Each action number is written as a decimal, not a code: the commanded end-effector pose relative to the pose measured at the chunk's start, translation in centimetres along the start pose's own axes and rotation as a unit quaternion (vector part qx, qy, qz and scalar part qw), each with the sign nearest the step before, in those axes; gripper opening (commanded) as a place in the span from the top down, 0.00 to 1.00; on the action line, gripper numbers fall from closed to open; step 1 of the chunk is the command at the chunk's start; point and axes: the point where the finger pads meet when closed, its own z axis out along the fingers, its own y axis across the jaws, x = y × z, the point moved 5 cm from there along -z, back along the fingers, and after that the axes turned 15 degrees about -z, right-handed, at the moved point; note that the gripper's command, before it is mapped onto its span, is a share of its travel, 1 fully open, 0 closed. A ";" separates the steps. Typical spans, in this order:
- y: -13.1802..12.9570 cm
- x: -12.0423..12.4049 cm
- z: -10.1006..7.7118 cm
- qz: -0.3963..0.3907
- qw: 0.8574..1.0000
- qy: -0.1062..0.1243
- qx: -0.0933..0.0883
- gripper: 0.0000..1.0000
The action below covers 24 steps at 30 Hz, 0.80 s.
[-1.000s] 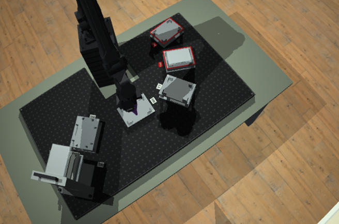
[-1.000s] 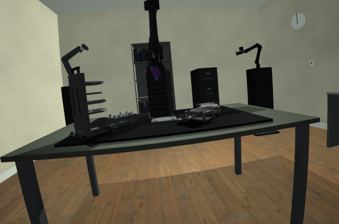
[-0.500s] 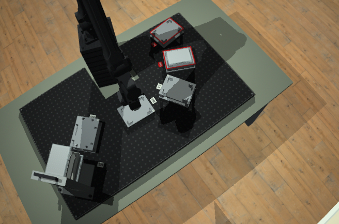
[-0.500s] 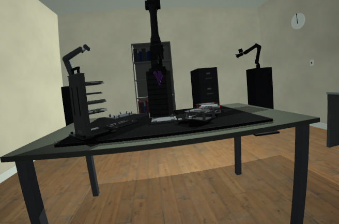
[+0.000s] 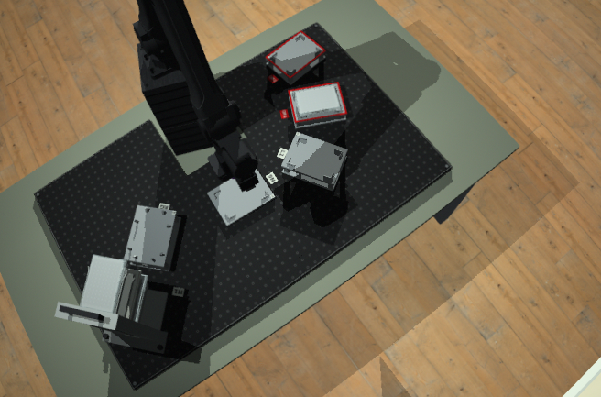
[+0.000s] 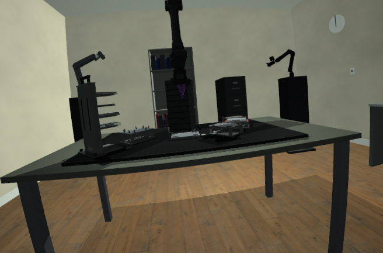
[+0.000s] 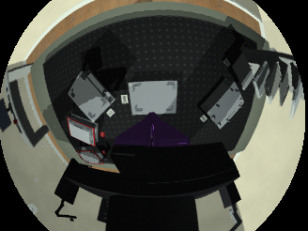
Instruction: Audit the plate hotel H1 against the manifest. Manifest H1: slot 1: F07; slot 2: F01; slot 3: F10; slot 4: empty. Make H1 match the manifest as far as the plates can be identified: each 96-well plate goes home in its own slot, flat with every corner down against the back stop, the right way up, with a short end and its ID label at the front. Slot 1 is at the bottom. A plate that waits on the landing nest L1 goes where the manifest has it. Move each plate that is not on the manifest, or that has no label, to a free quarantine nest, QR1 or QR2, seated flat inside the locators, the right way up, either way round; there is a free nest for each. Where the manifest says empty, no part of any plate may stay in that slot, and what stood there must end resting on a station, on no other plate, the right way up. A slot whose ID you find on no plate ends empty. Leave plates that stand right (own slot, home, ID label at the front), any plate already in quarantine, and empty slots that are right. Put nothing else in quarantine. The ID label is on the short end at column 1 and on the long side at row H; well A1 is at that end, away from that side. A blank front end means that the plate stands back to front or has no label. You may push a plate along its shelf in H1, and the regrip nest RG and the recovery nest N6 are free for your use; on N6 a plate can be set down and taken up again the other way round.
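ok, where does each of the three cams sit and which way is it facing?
Top: overhead, tilted down on the black breadboard; shows the arm from above, the plate hotel and red-framed quarantine nests.
Exterior: floor-standing height off the table's front, facing the back wall; shows the whole arm upright, gripper shut, pointing down.
Wrist: on the arm, looking down past the shut purple fingers at a bare nest.
Shared: top and wrist both show that nest under the gripper.

Grey-green table under black perforated board
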 end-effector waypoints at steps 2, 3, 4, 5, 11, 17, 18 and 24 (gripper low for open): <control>0.5 -1.1 -0.5 -0.041 0.999 0.019 -0.007 1.00; 0.5 -1.1 -0.5 -0.041 0.999 0.019 -0.007 1.00; 0.5 -1.1 -0.5 -0.041 0.999 0.019 -0.007 1.00; 0.7 -0.6 -0.3 -0.046 0.998 0.032 -0.010 1.00; 1.4 1.1 -1.8 -0.058 0.997 0.052 -0.016 1.00; 1.2 0.0 -3.1 -0.056 0.998 0.039 -0.013 1.00; 0.2 -0.2 -3.1 -0.047 0.998 0.036 -0.011 1.00; -0.9 0.8 -2.1 -0.047 0.997 0.055 -0.015 1.00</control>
